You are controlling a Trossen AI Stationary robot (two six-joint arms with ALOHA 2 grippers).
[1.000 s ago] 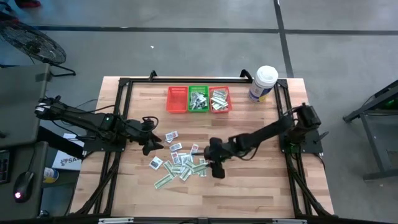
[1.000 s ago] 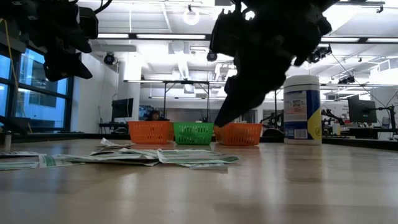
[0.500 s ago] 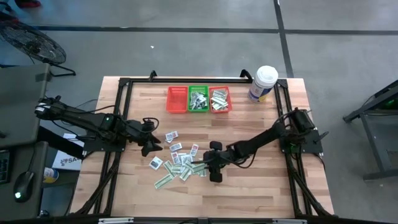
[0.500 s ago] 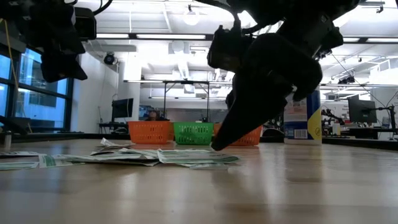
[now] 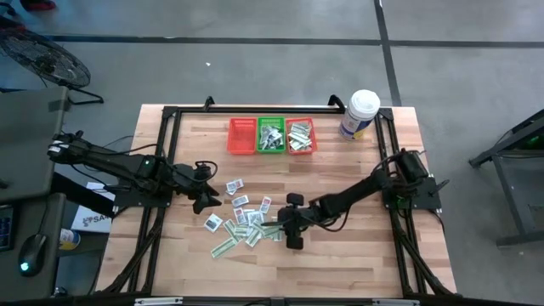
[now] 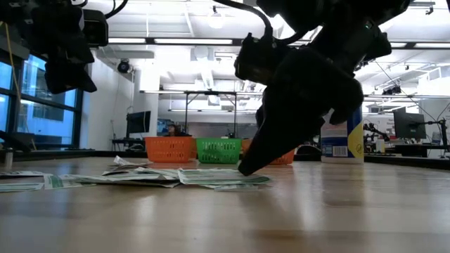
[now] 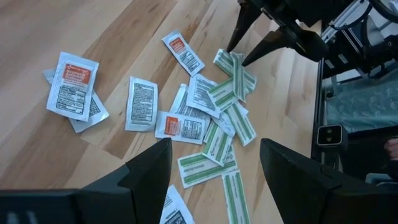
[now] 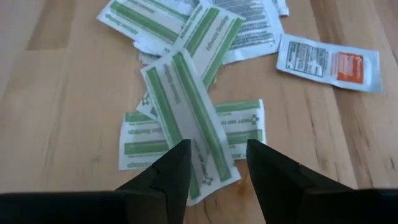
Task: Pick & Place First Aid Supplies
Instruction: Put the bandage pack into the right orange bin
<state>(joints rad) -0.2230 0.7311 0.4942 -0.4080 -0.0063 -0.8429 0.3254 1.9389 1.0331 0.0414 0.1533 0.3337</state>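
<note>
In the right wrist view, the right gripper (image 8: 214,163) has its two dark fingers parted around a narrow gap, straddling the end of one green-and-white strip packet (image 8: 188,116) that lies on top of other strips; nothing is lifted. Just past them lies a white packet with an orange corner (image 8: 328,63). The low view shows the same gripper's tips down at the edge of the flat packet pile (image 6: 176,176), a contact the overhead camera cannot settle. From above, the pile (image 5: 245,223) is scattered on the wooden table (image 5: 340,263) between the two arms. The left gripper (image 5: 212,199) hovers beside the pile's left edge, fingers spread wide and empty, as its wrist view confirms. Farther back stand a red basket (image 5: 242,136), a green basket (image 5: 271,135), and another red basket (image 5: 301,136), the last two holding packets; a white tub (image 5: 359,114) stands at the far right corner
</note>
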